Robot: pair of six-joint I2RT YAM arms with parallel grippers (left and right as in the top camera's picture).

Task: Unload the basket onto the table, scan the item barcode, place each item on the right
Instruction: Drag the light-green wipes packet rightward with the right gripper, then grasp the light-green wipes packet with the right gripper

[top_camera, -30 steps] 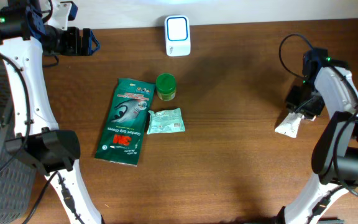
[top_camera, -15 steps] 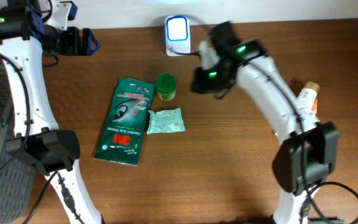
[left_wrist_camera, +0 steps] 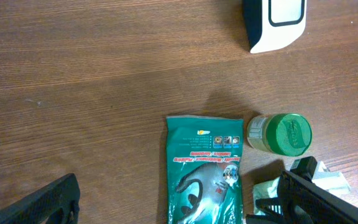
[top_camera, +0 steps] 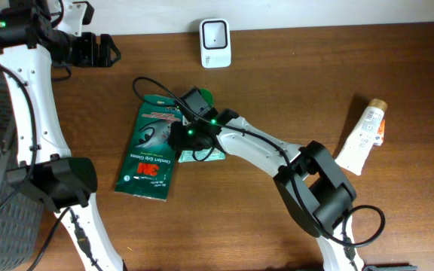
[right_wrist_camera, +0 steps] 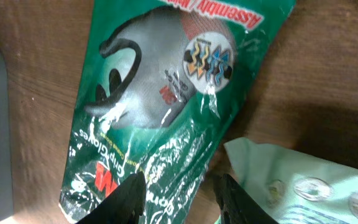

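Wooden table (top_camera: pixel 292 83): one scanner (top_camera: pixel 215 43) at twelve o'clock, one 3M glove pack (top_camera: pixel 153 150) at nine, one green-lidded jar (left_wrist_camera: pixel 279 133), one tube (top_camera: pixel 364 135) at three. Over the pack, right claw (right_wrist_camera: pixel 182 199) slightly parted, empty; left claw (top_camera: pixel 104 50) wide, empty.

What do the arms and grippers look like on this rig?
The left arm and right arm have white link shells with black joint housings; each shows a lit green LED. A loose black cable loops off the right arm's wrist. The left gripper is black; the right gripper has plain black fingers.
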